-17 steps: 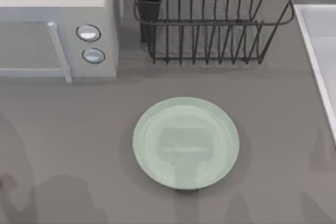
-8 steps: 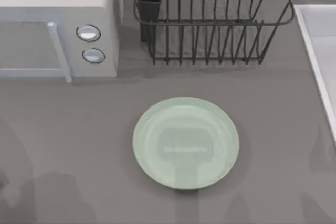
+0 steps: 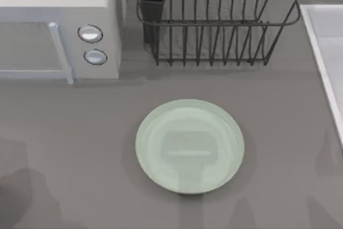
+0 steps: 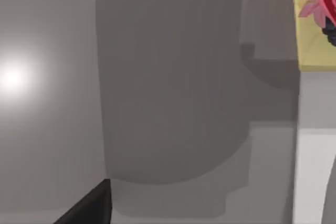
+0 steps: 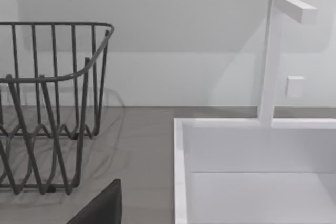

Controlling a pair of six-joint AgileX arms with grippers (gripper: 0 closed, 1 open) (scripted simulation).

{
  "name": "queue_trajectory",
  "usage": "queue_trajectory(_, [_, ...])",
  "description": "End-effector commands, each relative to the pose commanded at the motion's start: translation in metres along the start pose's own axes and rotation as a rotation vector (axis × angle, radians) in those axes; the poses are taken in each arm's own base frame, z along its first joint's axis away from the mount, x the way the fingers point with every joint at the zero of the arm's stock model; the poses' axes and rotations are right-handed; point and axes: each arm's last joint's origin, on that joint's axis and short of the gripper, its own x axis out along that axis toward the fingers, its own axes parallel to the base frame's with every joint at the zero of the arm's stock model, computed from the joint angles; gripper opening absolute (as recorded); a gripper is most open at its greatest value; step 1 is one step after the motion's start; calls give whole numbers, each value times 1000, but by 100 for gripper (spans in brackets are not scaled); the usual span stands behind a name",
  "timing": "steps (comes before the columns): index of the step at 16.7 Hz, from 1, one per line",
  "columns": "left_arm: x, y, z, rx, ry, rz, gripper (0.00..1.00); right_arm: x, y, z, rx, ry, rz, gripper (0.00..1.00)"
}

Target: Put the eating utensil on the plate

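The plate (image 3: 189,146) sits flat on the table (image 3: 289,111) just toward 6 o'clock from its centre, bare, so the placing step is not yet done. From the plate, the microwave (image 3: 59,20) is at 10 o'clock, the wire dish rack (image 3: 214,20) at 12 o'clock and the white sink (image 3: 327,52) at 2 to 3 o'clock.

You need the spoon's place before anything else, and I cannot tell where it lies or which way its handle runs. That leaves open the one relation your next move turns on: the bearing from either end effector to the spoon, and which arm is nearer.

In the right wrist view, a dark sliver of the right end effector (image 5: 100,207) sits at the frame's edge, with the dish rack, the sink and its faucet (image 5: 273,51) beyond it. I judge that arm faces 1 to 2 o'clock, away from the plate. In the left wrist view, a dark sliver of the left end effector (image 4: 86,209) hangs over grey surface, with a yellow-edged, pink-flowered object (image 4: 315,19) off to one side. A soft shadow (image 3: 21,197) at the table's 8 o'clock corner suggests the left arm hovers thereabouts.

Whether either end effector is apart or together, I cannot tell.

Search first; once you find the spoon, approach across its long axis.
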Motion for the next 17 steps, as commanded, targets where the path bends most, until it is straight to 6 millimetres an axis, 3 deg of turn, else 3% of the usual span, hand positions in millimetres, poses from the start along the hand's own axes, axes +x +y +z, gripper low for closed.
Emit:
queue_trajectory(5, [4, -1, 0, 0, 1, -4, 100, 0, 0, 0, 0, 0, 0, 100])
queue_trajectory(17, [4, -1, 0, 0, 1, -4, 10, 0, 0, 0, 0, 0, 0, 100])
